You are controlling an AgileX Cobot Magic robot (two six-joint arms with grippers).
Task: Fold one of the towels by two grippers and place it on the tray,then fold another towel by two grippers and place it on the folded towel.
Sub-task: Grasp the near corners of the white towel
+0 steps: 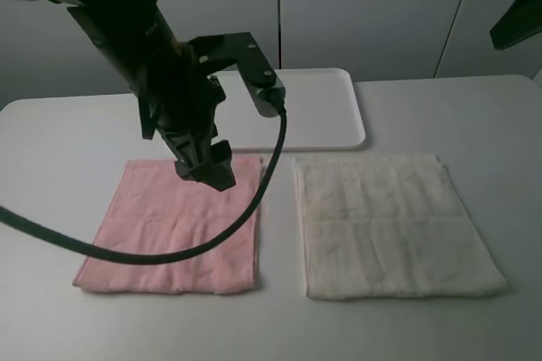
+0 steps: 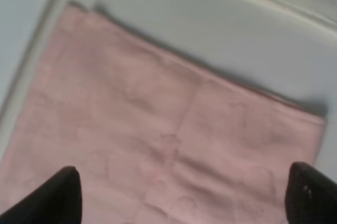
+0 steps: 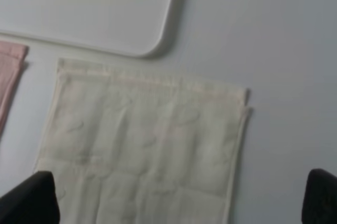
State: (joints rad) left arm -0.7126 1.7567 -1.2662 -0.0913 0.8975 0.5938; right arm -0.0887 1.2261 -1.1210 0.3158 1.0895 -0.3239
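The pale pink towel (image 1: pixel 174 225) lies flat on the table at the left, and the cream-white towel (image 1: pixel 394 225) lies flat beside it at the right with a narrow gap between them. The white tray (image 1: pixel 309 107) sits behind them, with nothing on it where it shows. My left gripper (image 1: pixel 206 170) hangs over the pink towel's far edge. In the left wrist view its fingertips (image 2: pixel 52 197) stand wide apart above the pink towel (image 2: pixel 158 129), holding nothing. My right gripper (image 3: pixel 176 203) is open high up, off to the right of the cream towel (image 3: pixel 142 145).
Part of my right arm (image 1: pixel 517 13) shows at the top right corner. A black cable (image 1: pixel 169 251) from the left arm loops over the pink towel. A pale wall stands behind the white table (image 1: pixel 474 115).
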